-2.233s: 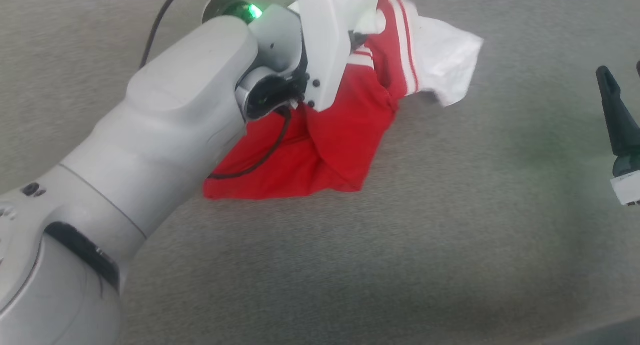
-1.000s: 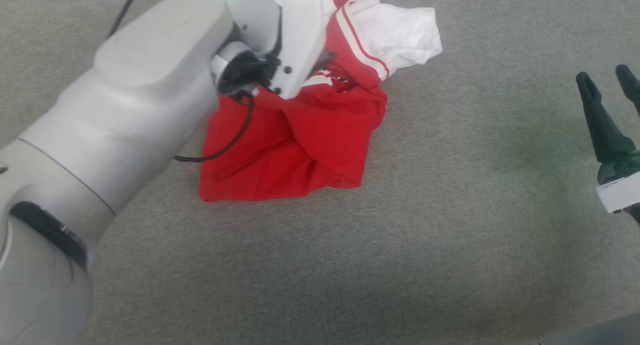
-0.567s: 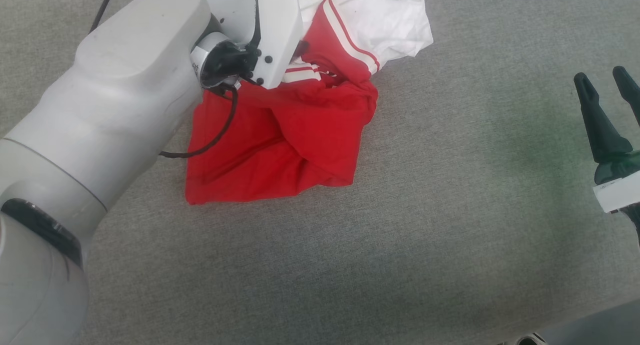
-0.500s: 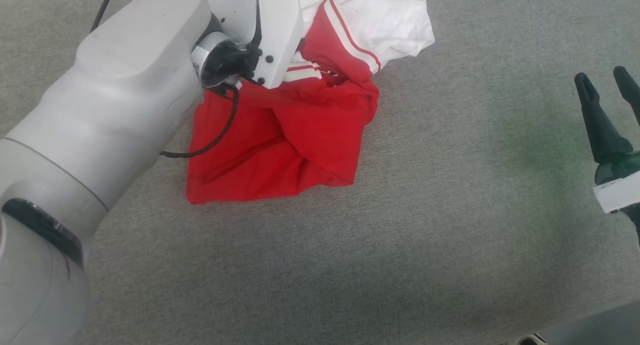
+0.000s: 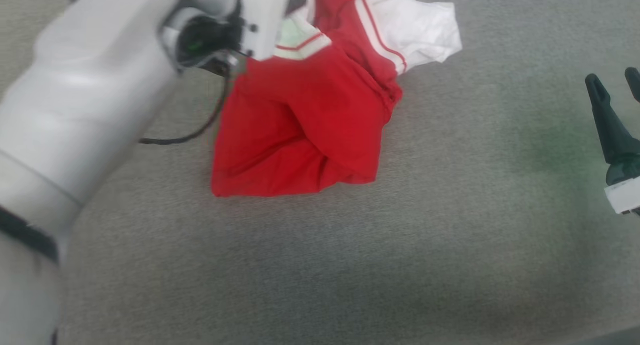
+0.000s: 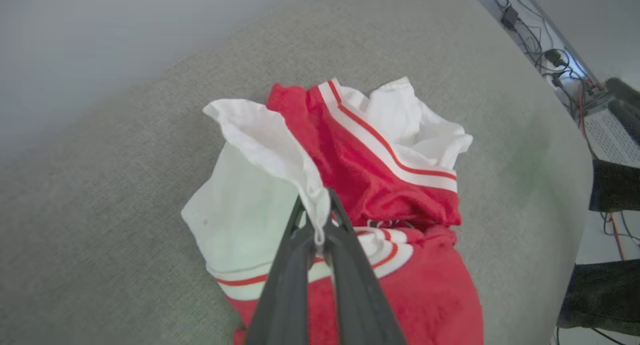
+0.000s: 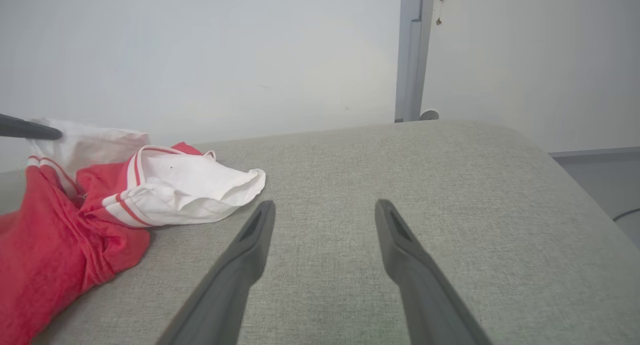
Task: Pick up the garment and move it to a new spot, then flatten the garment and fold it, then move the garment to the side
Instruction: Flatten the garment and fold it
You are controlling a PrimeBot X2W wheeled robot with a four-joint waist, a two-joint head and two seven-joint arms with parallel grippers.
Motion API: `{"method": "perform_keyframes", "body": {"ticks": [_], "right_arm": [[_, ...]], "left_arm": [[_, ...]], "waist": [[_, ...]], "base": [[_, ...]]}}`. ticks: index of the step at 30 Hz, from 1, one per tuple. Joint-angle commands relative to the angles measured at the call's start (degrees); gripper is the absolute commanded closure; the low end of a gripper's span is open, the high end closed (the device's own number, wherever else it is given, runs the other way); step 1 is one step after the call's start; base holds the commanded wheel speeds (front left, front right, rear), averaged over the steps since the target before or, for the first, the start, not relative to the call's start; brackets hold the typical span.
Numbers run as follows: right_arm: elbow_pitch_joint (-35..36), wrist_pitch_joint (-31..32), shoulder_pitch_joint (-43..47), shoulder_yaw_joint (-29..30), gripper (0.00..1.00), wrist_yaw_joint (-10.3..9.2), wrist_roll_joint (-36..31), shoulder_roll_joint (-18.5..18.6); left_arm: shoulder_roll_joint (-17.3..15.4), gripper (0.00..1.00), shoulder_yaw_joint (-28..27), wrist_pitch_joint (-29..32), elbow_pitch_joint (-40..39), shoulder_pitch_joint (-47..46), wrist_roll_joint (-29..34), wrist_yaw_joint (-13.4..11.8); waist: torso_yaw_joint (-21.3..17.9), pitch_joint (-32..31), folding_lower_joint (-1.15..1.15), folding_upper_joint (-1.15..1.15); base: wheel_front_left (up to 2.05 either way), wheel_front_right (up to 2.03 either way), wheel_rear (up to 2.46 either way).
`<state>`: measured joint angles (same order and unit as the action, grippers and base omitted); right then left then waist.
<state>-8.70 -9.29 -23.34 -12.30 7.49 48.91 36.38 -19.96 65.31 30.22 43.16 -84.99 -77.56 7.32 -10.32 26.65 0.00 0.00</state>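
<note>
The garment [image 5: 305, 120], a red T-shirt with white sleeves and striped trim, lies crumpled on the grey cushioned surface [image 5: 350, 265]. In the left wrist view my left gripper [image 6: 317, 205] is shut on the edge of a white sleeve of the garment [image 6: 350, 165], which is pulled up into a peak. The pale left forearm [image 5: 85, 100] hides the grip in the head view. My right gripper [image 7: 324, 210] stands open and empty over bare surface to the right of the garment [image 7: 65, 225]; it shows again as the right gripper [image 5: 615, 85] at the head view's right edge.
A black cable [image 5: 185, 135] hangs from the left wrist beside the cloth. The surface [image 7: 450, 185] ends at a rounded far edge before a pale wall [image 7: 200, 50]. Cables and a keyboard [image 6: 610, 135] lie beyond the surface's right edge.
My left gripper is still shut and holds the white sleeve up in a small peak, while the red body still lies crumpled on the surface. The head camera has shifted. The right gripper stays open.
</note>
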Motion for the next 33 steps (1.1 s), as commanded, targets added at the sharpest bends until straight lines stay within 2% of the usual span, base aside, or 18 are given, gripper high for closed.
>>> {"method": "perform_keyframes", "body": {"ticks": [1, 9, 10, 15, 17, 20, 21, 22, 23, 24, 28, 31, 33], "right_arm": [[0.3, 0.3, 0.8, 0.5, 0.00, 0.01, 0.3, 0.3], [2.2, 2.4, 2.5, 2.5, 0.00, 0.01, -0.6, 0.9], [2.2, 2.4, 2.5, 2.5, 0.00, 0.01, -0.6, 0.9], [3.6, 4.3, 4.0, 4.1, 0.00, 0.01, -1.0, 1.9], [4.1, 5.2, 4.3, 4.8, 0.00, 0.01, -1.0, 2.1], [5.2, 7.0, 4.9, 5.1, 0.00, 0.01, -1.3, 2.3], [5.6, 7.5, 5.1, 5.1, 0.00, 0.01, -1.2, 2.4], [5.9, 8.3, 5.3, 5.0, 0.00, 0.01, -1.1, 2.6], [6.3, 9.0, 5.4, 4.8, 0.00, 0.01, -1.3, 2.8], [6.6, 9.8, 5.3, 4.5, 0.00, 0.01, -1.3, 2.8], [8.2, 13.7, 3.9, 1.8, 0.00, 0.01, -1.8, 4.5], [9.0, 17.9, 1.7, -0.6, 0.00, 0.01, -1.0, 6.4], [8.6, 21.2, -0.6, -2.4, 0.00, 0.01, -0.4, 8.3]], "left_arm": [[-1.8, 1.00, -1.1, -1.7, -0.7, 1.6, -0.6, 0.0], [-14.0, 1.00, -4.8, -9.1, -6.2, 12.4, -3.2, -3.1], [-14.0, 1.00, -4.8, -9.1, -6.2, 12.4, -3.2, -3.1], [-21.4, 1.00, -5.9, -15.4, -9.1, 20.1, -3.0, -6.3], [-22.8, 1.00, -6.1, -17.5, -9.9, 22.2, -2.7, -7.7], [-23.0, 1.00, -6.4, -20.1, -11.0, 25.2, -3.4, -8.7], [-22.8, 0.93, -6.8, -21.1, -11.1, 25.7, -3.7, -8.8], [-22.4, 0.78, -7.0, -22.1, -11.1, 26.1, -3.7, -9.2], [-22.1, 0.13, -7.0, -23.1, -11.1, 26.5, -3.2, -9.3], [-21.8, 0.00, -6.8, -24.4, -10.9, 27.0, -2.6, -9.7], [-20.6, 0.00, -7.8, -32.1, -11.1, 28.3, -0.4, -11.1], [-18.1, 0.00, -8.2, -39.6, -14.2, 30.6, 1.6, -11.8], [-16.7, 0.00, -8.1, -43.1, -16.9, 32.5, 3.2, -13.2]], "waist": [[1.2, -0.5, 0.00, 0.00], [4.4, -1.7, 0.00, 0.00], [4.4, -1.7, 0.00, 0.00], [5.8, -1.9, 0.00, 0.00], [6.2, -2.0, 0.00, 0.00], [6.9, -2.2, 0.00, 0.00], [7.2, -2.4, 0.00, 0.00], [7.4, -2.6, 0.00, 0.00], [7.7, -2.7, 0.00, 0.00], [8.0, -2.9, 0.00, 0.00], [9.6, -4.0, 0.00, 0.00], [11.8, -4.9, 0.00, 0.00], [13.9, -5.2, 0.00, 0.00]], "base": [[0.00, 0.00, 0.00], [0.00, 0.00, 0.00], [0.00, 0.00, 0.00], [0.00, 0.00, 0.00], [0.00, 0.00, 0.00], [0.00, 0.00, 0.00], [0.00, 0.00, 0.00], [0.00, 0.00, 0.00], [0.00, 0.00, 0.00], [0.00, 0.00, 0.00], [0.00, 0.00, 0.00], [0.00, 0.00, 0.00], [0.00, 0.00, 0.00]]}}
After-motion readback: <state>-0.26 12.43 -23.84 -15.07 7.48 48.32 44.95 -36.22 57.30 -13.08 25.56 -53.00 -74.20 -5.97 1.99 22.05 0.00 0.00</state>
